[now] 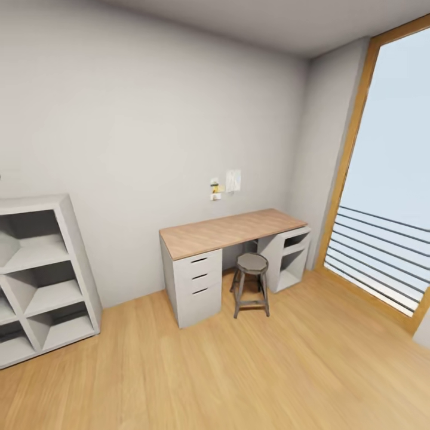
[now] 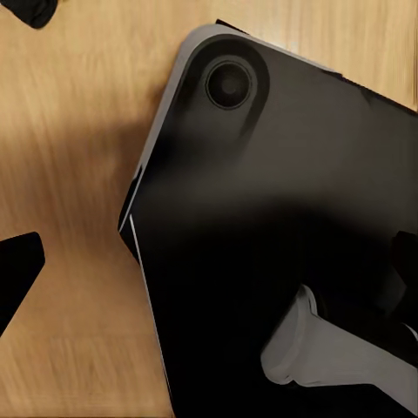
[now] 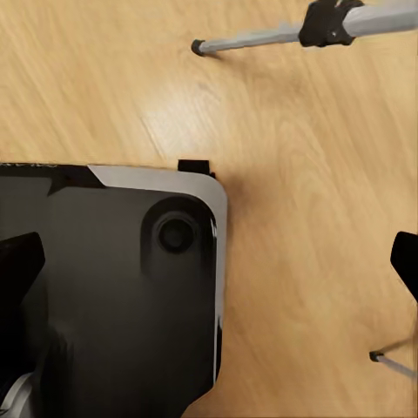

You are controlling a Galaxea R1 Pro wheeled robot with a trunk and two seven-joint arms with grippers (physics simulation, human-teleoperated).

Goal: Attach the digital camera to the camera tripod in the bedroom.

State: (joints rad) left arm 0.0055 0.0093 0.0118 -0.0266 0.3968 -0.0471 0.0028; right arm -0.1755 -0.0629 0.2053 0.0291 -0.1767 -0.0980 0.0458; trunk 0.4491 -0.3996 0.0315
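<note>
**Operator:** What room do I have ahead?

**Inspector:** Your head view shows the bedroom. The light wood floor lies bare in front of you as far as the back wall. A wood-topped desk stands against that wall, with a round stool just in front of its knee gap. A grey open shelf unit stands at the left edge. On the right, a tall wood-framed window reaches the floor, with a railing across its lower part. The widest open floor lies in the foreground, in front of the shelf unit and the desk.

**Operator:** And the camera tripod?

**Inspector:** The camera tripod stands close to your right side. In the right wrist view, one silver leg with a black joint runs down to a black foot on the floor. A second foot sits near the frame corner. The rounded corner of your base lies between them, near both feet but touching neither.

**Operator:** Grippers?

**Inspector:** The right gripper hangs over the base corner with its fingers spread wide and nothing between them. The left gripper hangs over the other base corner, also spread and holding nothing. Its far finger is hard to separate from the dark base. I cannot identify the dark shape on the floor at that view's corner.
</note>
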